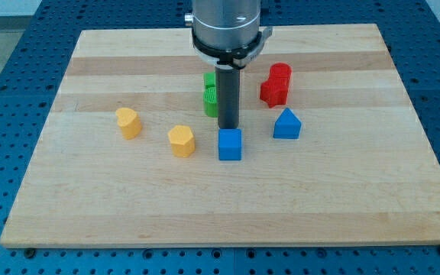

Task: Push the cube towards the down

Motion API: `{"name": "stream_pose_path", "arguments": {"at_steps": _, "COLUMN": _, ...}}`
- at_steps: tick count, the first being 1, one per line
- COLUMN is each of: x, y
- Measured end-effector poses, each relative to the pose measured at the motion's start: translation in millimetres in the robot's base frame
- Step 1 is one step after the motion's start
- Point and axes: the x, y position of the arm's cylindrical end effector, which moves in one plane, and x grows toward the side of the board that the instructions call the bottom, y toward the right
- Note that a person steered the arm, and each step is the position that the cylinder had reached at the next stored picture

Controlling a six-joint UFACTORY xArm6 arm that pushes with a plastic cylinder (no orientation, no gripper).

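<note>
A blue cube (230, 144) sits near the middle of the wooden board (228, 206). My tip (228, 127) stands just above the cube's top edge in the view, touching or almost touching it. The dark rod rises from there to the arm's grey body at the view's top. A green block (210, 95) is partly hidden behind the rod, just to its left.
A blue house-shaped block (286, 124) lies right of the cube. A red block (276, 85) sits above that. A yellow hexagonal block (181, 140) lies left of the cube, and another yellow block (128, 122) further left.
</note>
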Motion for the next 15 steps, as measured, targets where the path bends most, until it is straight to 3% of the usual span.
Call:
{"name": "stream_pose_path", "arguments": {"at_steps": 3, "x": -26.3, "y": 0.0}}
{"name": "stream_pose_path", "arguments": {"at_steps": 5, "x": -7.9, "y": 31.7}}
{"name": "stream_pose_path", "arguments": {"at_steps": 8, "x": -7.9, "y": -10.0}}
{"name": "stream_pose_path", "arguments": {"at_steps": 13, "x": -7.9, "y": -32.3}}
{"name": "stream_pose_path", "arguments": {"at_steps": 15, "x": 12.3, "y": 2.1}}
